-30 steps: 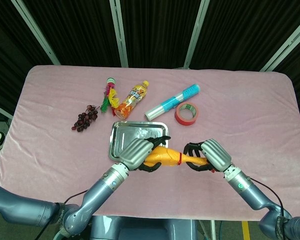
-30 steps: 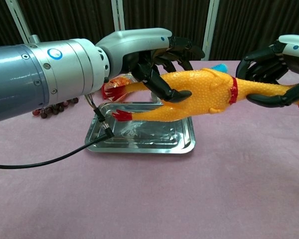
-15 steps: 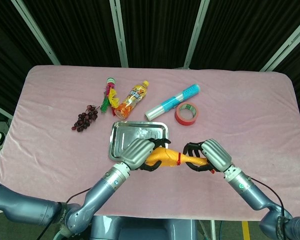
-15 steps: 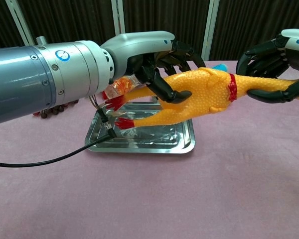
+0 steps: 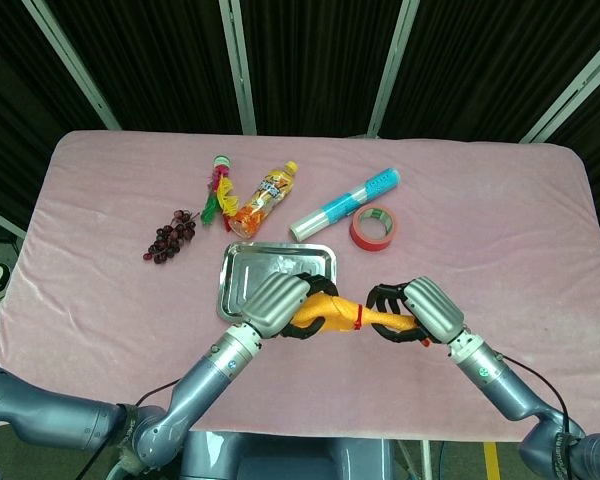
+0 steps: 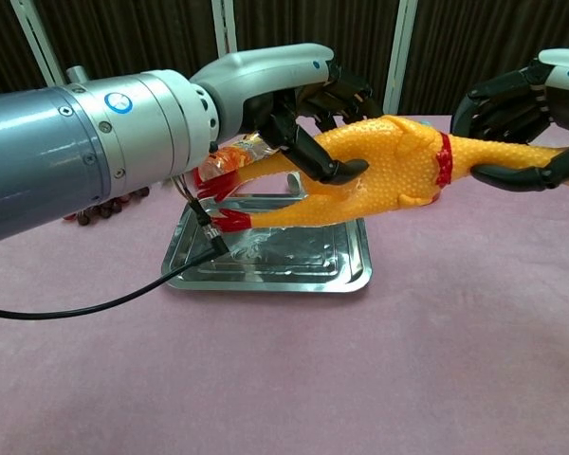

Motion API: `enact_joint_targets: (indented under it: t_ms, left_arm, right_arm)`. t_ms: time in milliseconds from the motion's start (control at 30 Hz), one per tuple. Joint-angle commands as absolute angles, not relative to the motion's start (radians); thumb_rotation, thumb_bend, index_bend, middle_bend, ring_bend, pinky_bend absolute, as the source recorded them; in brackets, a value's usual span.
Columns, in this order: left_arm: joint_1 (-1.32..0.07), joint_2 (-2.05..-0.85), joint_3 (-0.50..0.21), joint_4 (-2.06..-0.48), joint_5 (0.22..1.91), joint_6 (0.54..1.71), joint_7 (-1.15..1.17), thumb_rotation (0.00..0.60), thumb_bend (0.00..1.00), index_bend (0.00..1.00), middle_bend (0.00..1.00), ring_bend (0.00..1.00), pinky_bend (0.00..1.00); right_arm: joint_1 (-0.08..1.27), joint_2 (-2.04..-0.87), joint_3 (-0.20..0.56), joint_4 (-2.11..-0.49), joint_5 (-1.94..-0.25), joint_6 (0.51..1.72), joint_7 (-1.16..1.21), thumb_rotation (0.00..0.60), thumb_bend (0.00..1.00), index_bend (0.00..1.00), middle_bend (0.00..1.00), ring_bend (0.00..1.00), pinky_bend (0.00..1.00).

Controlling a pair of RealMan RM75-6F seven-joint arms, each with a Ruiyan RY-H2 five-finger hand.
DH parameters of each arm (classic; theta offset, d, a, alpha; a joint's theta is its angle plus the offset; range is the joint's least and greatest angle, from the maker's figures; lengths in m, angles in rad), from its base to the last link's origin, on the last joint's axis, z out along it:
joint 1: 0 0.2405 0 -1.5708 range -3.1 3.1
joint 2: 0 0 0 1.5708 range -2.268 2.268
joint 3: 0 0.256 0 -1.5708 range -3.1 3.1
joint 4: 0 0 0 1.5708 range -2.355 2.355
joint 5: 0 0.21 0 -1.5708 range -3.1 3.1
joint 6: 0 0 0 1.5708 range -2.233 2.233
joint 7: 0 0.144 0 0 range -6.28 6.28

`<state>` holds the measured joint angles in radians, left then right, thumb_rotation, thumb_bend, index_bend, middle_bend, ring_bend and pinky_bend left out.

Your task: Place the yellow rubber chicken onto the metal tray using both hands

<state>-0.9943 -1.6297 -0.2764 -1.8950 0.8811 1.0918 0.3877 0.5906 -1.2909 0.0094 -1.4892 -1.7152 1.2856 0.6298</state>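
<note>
Gripping the rubber chicken (image 6: 379, 166), each robot hand, left (image 6: 294, 100) and right (image 6: 526, 104), only the left apparently above tray (image 6: 266, 270).

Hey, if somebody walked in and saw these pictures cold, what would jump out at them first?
The yellow rubber chicken, held in the air between the left hand and the right hand, with its red feet over the metal tray. Behind the tray, bright clutter on the pink table: an orange bottle, red tape and dark grapes.

Rubber chicken (image 6: 389, 171) head beyond frame edge
</note>
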Motion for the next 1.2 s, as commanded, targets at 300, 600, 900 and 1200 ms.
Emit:
enact_joint_targets:
  t_ms: [300,600,900,1200]
  left_arm:
    - [-0.973,-1.548,-0.259,-1.951,0.860,1.050,0.372,0.600,0.18,0.17,0.32,0.32,0.48]
    - [-0.928,-1.492,-0.238,-1.998,0.924,1.080,0.342,0.600,0.14,0.04,0.13,0.14,0.38]
    - [-0.861,-1.438,-0.212,-2.028,1.035,1.146,0.308,0.600,0.14,0.03,0.11,0.13,0.36]
    - [-0.779,-1.354,-0.173,-2.080,1.160,1.228,0.285,0.600,0.14,0.03,0.11,0.13,0.33]
  right_arm:
    - [0.586,-1.288,0.012,-1.480,-1.704,1.286,0.639,0.600,0.86,0.98,0.72,0.70,0.87]
    - [0.581,-1.289,0.014,-1.462,-1.703,1.300,0.661,0.600,0.87,0.98,0.72,0.70,0.87]
    - [0.578,-1.296,0.012,-1.432,-1.700,1.302,0.690,0.600,0.87,0.98,0.72,0.70,0.87]
    - [0.597,-1.304,0.024,-1.416,-1.693,1.280,0.721,0.600,0.87,0.98,0.72,0.70,0.87]
